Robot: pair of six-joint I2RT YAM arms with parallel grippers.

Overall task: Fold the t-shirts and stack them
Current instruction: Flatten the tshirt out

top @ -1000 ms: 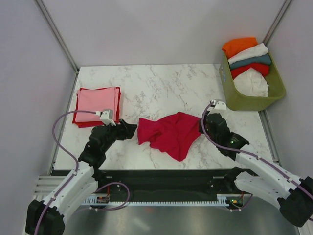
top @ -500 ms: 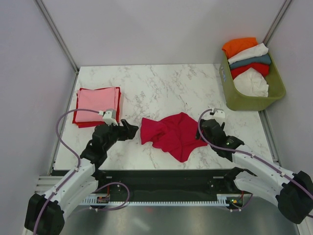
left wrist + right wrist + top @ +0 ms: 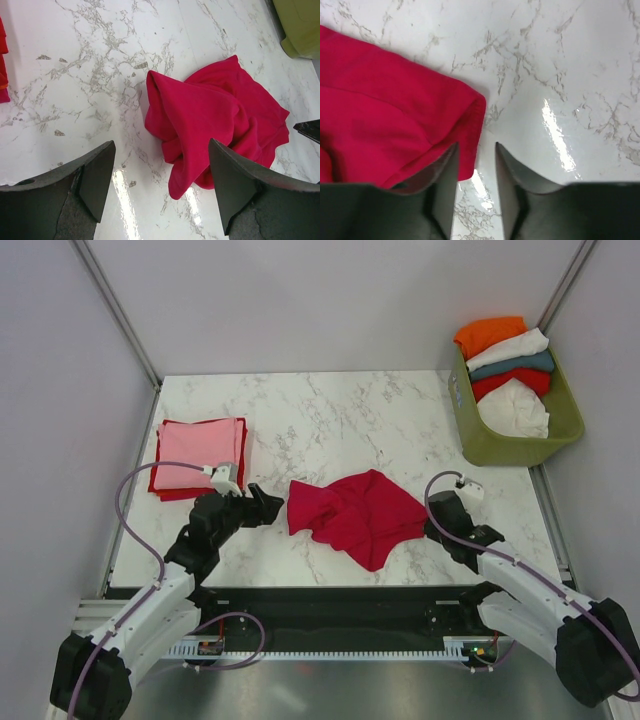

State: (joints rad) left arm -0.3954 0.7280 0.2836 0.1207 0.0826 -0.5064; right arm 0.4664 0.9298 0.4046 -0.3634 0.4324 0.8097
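Note:
A crimson t-shirt [image 3: 355,512] lies crumpled at the table's middle front; it also shows in the left wrist view [image 3: 210,112] and the right wrist view [image 3: 385,115]. My left gripper [image 3: 270,502] is open wide and empty just left of the shirt, low over the table [image 3: 161,150]. My right gripper [image 3: 437,526] is at the shirt's right corner. Its jaws stand narrowly apart [image 3: 476,147], with the hem corner lying in the gap against the left finger [image 3: 442,185]. A folded pink shirt [image 3: 200,445] lies on a folded red one at the far left.
An olive-green basket [image 3: 520,448] stands off the table's back right corner, holding orange [image 3: 490,333], white [image 3: 510,348], teal [image 3: 515,365], red and white shirts. Grey walls close in the left, back and right. The table's front edge runs just below the crimson shirt.
My right gripper has moved right and toward the front, and the shirt's right corner has stretched out rightward with it. My left gripper has stayed just off the shirt's left side.

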